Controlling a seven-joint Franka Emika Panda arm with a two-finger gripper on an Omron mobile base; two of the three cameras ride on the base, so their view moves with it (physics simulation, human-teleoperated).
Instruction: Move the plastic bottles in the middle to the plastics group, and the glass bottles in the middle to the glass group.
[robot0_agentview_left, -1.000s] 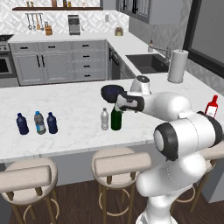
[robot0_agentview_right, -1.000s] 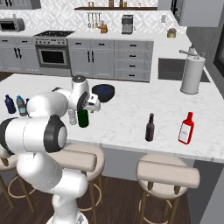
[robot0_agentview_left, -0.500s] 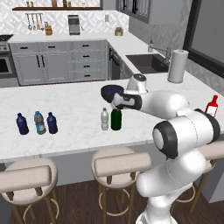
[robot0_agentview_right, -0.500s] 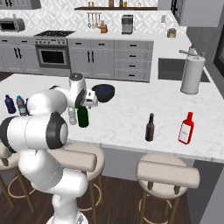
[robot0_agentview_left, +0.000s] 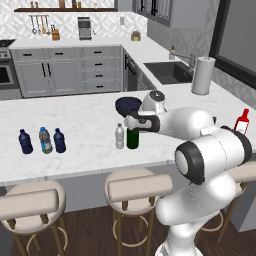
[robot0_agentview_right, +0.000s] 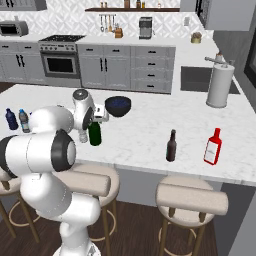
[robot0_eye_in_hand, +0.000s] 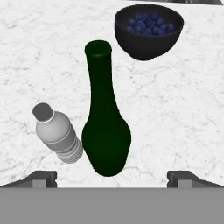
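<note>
Your two-finger gripper (robot0_eye_in_hand: 112, 177) hangs above the tall dark green glass bottle with the long neck (robot0_eye_in_hand: 105, 118), which stands upright on the white marble island counter (robot0_agentview_left: 80, 125) with the small clear greyish plastic bottle (robot0_eye_in_hand: 57, 133) just beside it and a dark bowl of blueberries (robot0_eye_in_hand: 148, 29) near behind it. The jaws stand wide apart, one fingertip on either side of the green bottle, clamped on nothing. You have the three small plastic bottles (robot0_agentview_left: 42, 141) close together toward one end of the counter, and the red flat-sided bottle (robot0_agentview_right: 213, 147) with the dark brown bottle (robot0_agentview_right: 171, 146) toward the other.
</note>
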